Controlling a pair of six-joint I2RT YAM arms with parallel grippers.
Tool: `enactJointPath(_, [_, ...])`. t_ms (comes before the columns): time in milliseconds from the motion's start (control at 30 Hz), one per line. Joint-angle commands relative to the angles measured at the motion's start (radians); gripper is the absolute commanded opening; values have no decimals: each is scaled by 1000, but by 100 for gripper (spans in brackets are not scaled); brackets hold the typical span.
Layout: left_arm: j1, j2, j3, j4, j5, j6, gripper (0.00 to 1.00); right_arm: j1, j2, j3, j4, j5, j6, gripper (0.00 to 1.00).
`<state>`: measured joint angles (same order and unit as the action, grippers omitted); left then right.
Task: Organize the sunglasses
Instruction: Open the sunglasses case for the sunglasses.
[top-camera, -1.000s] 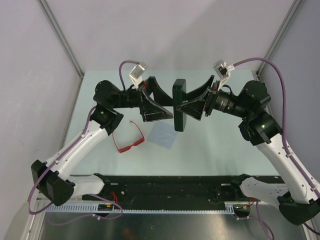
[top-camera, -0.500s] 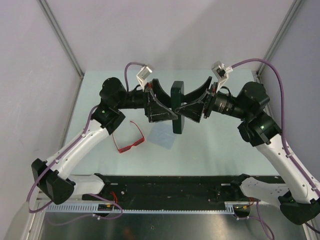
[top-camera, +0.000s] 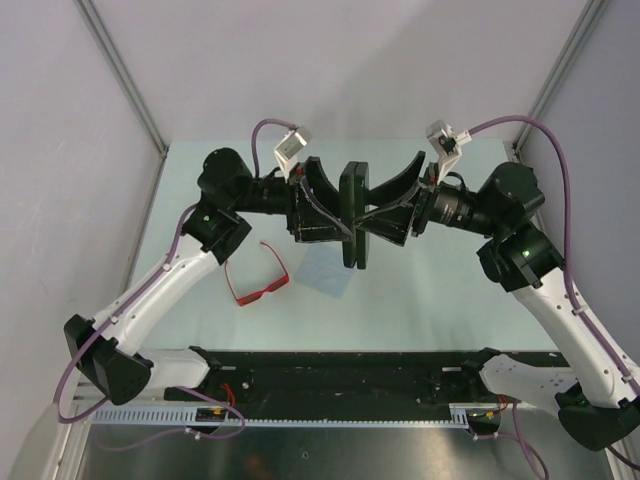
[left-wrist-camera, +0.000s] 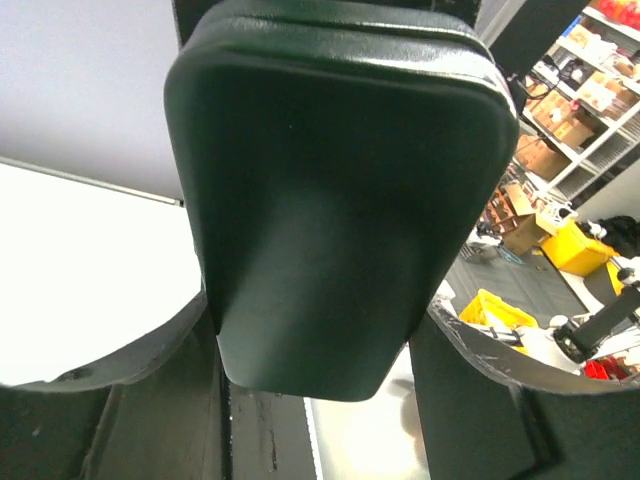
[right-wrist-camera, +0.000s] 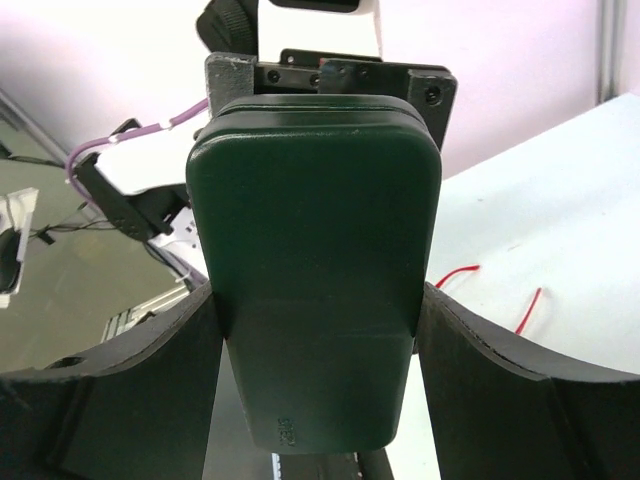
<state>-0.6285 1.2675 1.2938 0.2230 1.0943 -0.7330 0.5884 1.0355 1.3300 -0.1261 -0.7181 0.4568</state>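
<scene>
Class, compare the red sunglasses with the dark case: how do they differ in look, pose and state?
The sunglasses are red and thin-framed; the case is dark and solid. The sunglasses lie on the table, arms unfolded; the case is shut, held upright between the left end effector and the right end effector.

red sunglasses (top-camera: 262, 291), dark green case (top-camera: 352, 215), blue cloth (top-camera: 325, 272)

Overhead: I look down from high behind, across the whole table (top-camera: 420, 290).
Wrists: both sit close, facing opposite sides of one dark green case (top-camera: 352, 215).
</scene>
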Motion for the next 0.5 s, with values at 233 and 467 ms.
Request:
enactJointPath(233, [-5, 0, 142, 102, 243, 6, 0, -41, -37, 17, 97, -245, 37, 0])
enactJointPath(467, [4, -26, 159, 111, 352, 89, 0, -39, -48, 17, 152, -322, 71, 0])
